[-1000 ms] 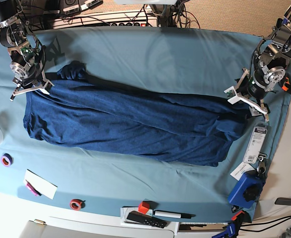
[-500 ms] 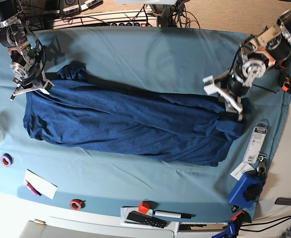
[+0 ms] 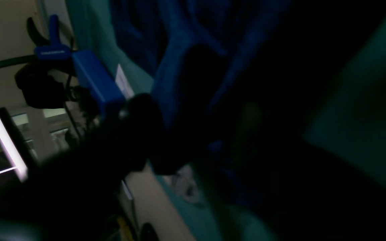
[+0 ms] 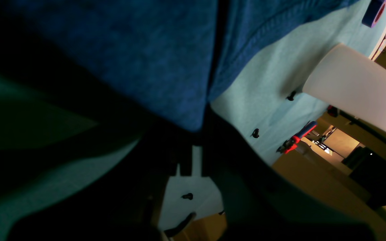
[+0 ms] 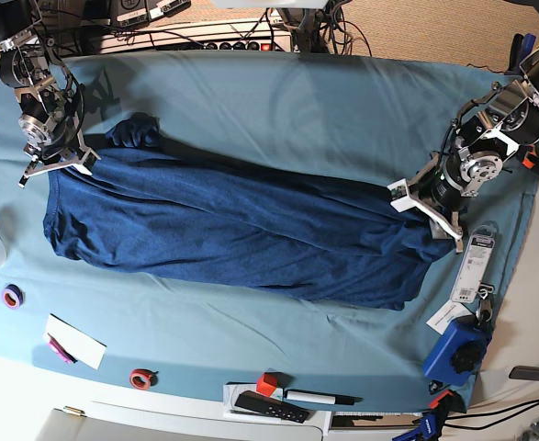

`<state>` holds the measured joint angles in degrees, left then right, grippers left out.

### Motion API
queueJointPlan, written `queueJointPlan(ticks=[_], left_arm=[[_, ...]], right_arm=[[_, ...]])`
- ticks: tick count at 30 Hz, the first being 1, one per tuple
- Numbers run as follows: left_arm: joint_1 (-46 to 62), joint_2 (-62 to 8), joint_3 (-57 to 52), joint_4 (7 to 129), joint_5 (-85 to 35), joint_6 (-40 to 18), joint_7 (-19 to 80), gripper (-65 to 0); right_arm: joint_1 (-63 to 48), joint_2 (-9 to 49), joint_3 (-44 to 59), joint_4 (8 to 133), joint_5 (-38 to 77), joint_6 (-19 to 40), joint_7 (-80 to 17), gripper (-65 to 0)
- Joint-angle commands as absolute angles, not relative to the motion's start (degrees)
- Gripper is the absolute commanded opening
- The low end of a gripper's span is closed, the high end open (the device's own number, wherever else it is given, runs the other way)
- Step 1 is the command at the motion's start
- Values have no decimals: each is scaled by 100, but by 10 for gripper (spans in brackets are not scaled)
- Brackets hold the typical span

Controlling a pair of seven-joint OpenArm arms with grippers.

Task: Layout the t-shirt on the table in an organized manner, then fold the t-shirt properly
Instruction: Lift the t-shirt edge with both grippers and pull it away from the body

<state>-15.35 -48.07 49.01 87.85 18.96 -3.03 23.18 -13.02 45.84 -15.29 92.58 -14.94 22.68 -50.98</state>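
While the t-shirt (image 5: 232, 234) lies as a long crumpled band across the bench (image 5: 278, 101), end to end, the layout step is unfinished.

Base view: left gripper (image 5: 425, 207) sits at the shirt's end near the bench's right edge; right gripper (image 5: 56, 163) at the opposite end.

Left wrist view: dark, blurred; navy folds close by, jaw state cannot be told.

Right wrist view: jaws together, pinching the shirt's corner over teal cloth.

Judgement: secure a firm pinch on one layer, then draw both ends apart evenly.
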Motion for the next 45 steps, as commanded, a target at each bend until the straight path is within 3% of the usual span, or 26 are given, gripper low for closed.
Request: queueJointPlan(ticks=[1, 2, 3, 11, 18, 26, 45], left_arm=[[-1605, -4921, 4853, 8807, 1920, -305, 2418, -533], [-1605, -4921, 4853, 8807, 1920, -303, 2416, -640], [-1605, -4921, 4853, 8807, 1920, -296, 2418, -650], [-1605, -5118, 4853, 9209, 1925, 183, 2923, -650], [-1599, -5782, 4853, 9854, 1507, 213, 3203, -650], [-1175, -5843, 4853, 10324, 1503, 211, 3551, -650], [226, -6064, 4847, 10711, 3223, 1076, 4268, -650]], right_arm=[[-1251, 4716, -1492, 9299, -1500, 2211, -5124, -650], [-1251, 4716, -1492, 9299, -1500, 2095, -5124, -650], [-1251, 4718, -1490, 9299, -1505, 1953, -5124, -650], [-1236, 4764, -1490, 9299, -1903, 1629, -5162, -650], [-1238, 4766, -1490, 9299, -1896, 1649, -5205, -650], [-1240, 5046, -1490, 9531, -1809, 1667, -5234, -650], [-2132, 5621, -1306, 10416, -1811, 1638, -5387, -650]])
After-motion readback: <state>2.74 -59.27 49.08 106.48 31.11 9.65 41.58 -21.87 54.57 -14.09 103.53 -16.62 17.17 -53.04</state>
